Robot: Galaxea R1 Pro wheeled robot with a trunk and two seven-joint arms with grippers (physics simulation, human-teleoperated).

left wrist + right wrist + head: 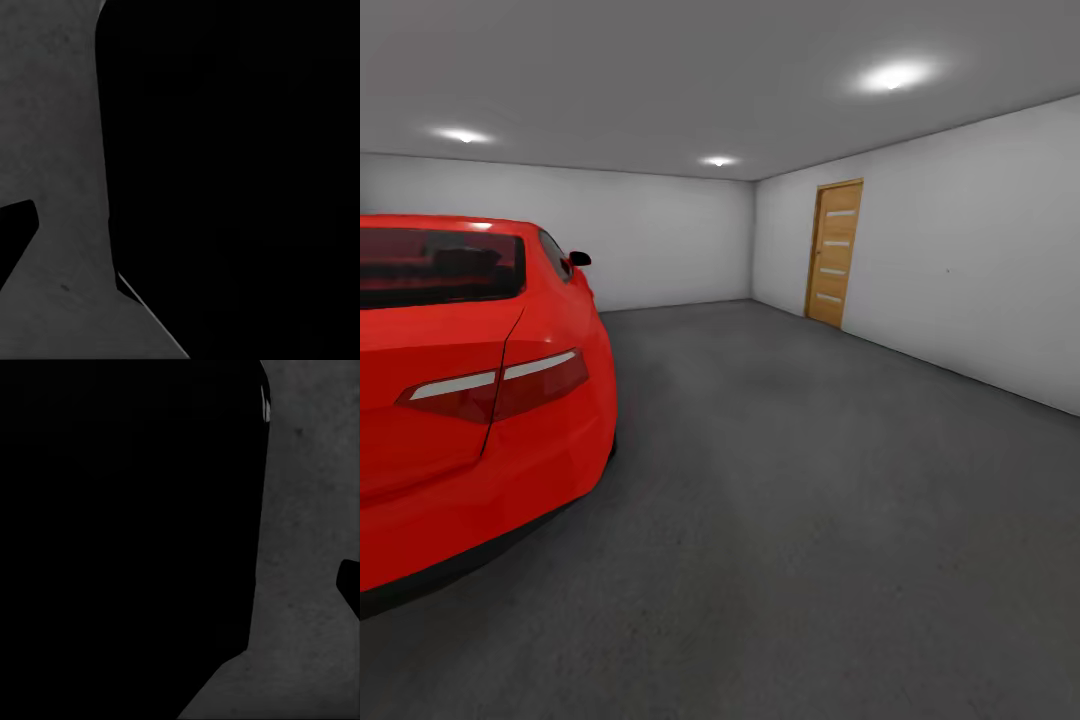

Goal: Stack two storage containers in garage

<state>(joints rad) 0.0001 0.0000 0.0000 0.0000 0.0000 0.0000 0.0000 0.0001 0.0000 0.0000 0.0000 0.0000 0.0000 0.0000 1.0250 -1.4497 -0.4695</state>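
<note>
Storage containers aren't anywhere I can spot, just the garage with its dark grey floor [810, 520], the red car [470, 400] and a wooden door [834, 253], so it's probably mid-trip with fetching next, and I can't tell how the jaws stand.

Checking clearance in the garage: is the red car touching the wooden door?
Apart. The head view shows the red car at left and the wooden door in the right wall, open dark floor between.
</note>
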